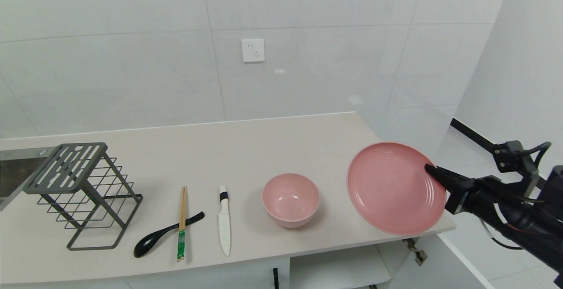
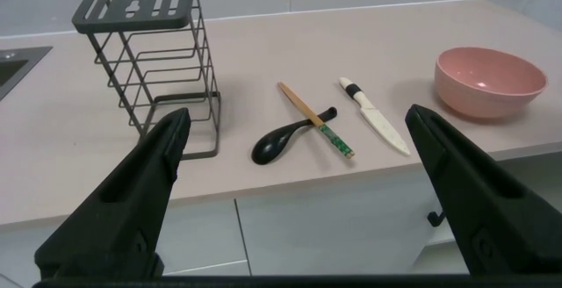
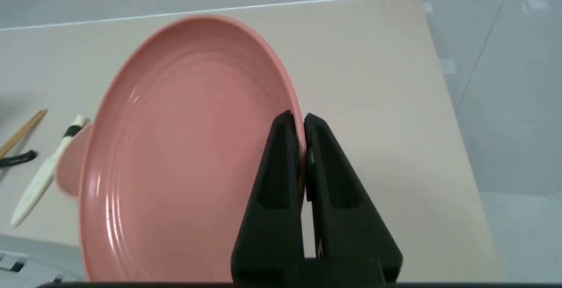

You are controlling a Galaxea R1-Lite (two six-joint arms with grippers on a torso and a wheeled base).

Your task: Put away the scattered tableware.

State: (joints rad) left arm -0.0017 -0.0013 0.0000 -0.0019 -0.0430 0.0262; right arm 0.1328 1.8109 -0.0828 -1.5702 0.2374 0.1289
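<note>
A pink plate is tilted up over the counter's right end, with my right gripper shut on its right rim; the wrist view shows the plate pinched between the two black fingers of that gripper. Left of it a pink bowl stands upright. Further left lie a white knife, a pair of chopsticks and a black spoon under them. My left gripper is open, off the counter's front edge, facing the spoon, chopsticks, knife and bowl.
A dark wire rack with a slotted top stands at the counter's left, also seen as the rack. A sink edge lies at the far left. The beige counter ends just right of the plate. A wall socket is behind.
</note>
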